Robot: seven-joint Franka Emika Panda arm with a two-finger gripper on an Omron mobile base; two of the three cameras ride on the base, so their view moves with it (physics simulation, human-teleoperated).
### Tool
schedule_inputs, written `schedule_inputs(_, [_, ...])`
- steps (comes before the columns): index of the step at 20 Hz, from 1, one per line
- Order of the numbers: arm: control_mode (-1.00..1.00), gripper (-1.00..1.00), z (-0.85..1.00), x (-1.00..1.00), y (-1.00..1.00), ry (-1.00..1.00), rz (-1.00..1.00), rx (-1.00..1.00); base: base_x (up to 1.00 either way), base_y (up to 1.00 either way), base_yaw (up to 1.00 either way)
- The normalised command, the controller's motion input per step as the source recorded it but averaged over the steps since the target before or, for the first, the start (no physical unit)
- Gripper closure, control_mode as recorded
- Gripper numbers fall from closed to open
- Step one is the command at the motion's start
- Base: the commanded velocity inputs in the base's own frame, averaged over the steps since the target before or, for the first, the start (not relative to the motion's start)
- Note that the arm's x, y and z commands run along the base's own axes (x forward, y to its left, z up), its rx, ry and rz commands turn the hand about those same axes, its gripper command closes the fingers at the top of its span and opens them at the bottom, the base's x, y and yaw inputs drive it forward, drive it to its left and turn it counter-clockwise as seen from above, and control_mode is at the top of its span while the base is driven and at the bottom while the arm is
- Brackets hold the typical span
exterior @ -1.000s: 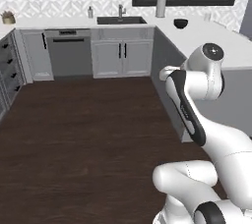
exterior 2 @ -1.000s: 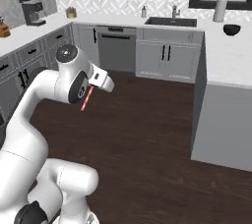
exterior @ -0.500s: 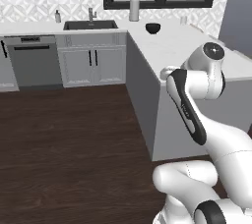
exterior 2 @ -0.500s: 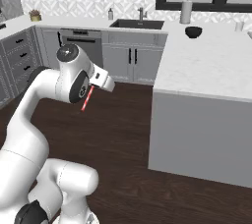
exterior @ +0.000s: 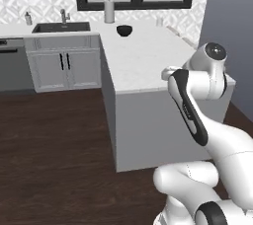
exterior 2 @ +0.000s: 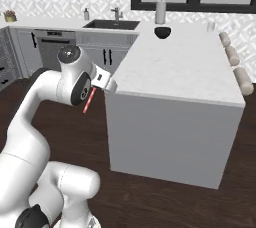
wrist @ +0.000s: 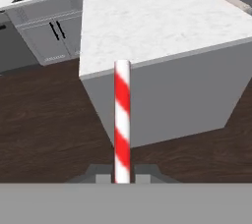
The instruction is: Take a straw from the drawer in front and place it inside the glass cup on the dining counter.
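My gripper [wrist: 121,173] is shut on the lower end of the red-and-white striped straw [wrist: 122,115], which points straight out from the fingers. From the right base view the straw [exterior 2: 88,100] hangs slanted under the gripper [exterior 2: 93,90], just left of the dining counter's [exterior 2: 185,67] near corner. That white marble dining counter [exterior: 143,56] on its plain grey base stretches away ahead. A small clear glass cup [exterior 2: 211,25] stands near its far end, also visible from the left base view [exterior: 159,21]. The drawer is out of view.
A dark bowl [exterior 2: 162,32] and a tall grey cylinder [exterior 2: 160,12] stand at the counter's far end. Beige stools [exterior 2: 232,54] line its right side. A sink [exterior: 62,26] over grey cabinets [exterior: 66,68] lies to the left. Dark wood floor [exterior: 54,140] spreads in front.
The whole scene has shifted left in both base views because the base has moved; the dining counter now sits close in front. The arm's pose and its grip on the straw are unchanged.
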Motion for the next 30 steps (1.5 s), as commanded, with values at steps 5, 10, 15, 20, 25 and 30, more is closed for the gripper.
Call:
schedule_inputs(5, [1.0, 1.0, 0.0, 0.0, 0.0, 0.0, 0.0, 0.0, 0.45, -1.0, 0.0])
schedule_inputs(10, [1.0, 1.0, 0.0, 0.0, 0.0, 0.0, 0.0, 0.0, 0.66, -1.0, 0.0])
schedule_inputs(15, [1.0, 1.0, 0.0, 0.0, 0.0, 0.0, 0.0, 0.0, 0.71, -1.0, 0.0])
schedule_inputs(20, [1.0, 1.0, 0.0, 0.0, 0.0, 0.0, 0.0, 0.0, 0.61, -1.0, 0.03])
schedule_inputs(25, [1.0, 1.0, 0.0, 0.0, 0.0, 0.0, 0.0, 0.0, 0.58, -1.0, 0.1])
schedule_inputs(30, [1.0, 1.0, 0.0, 0.0, 0.0, 0.0, 0.0, 0.0, 0.72, -1.0, 0.26])
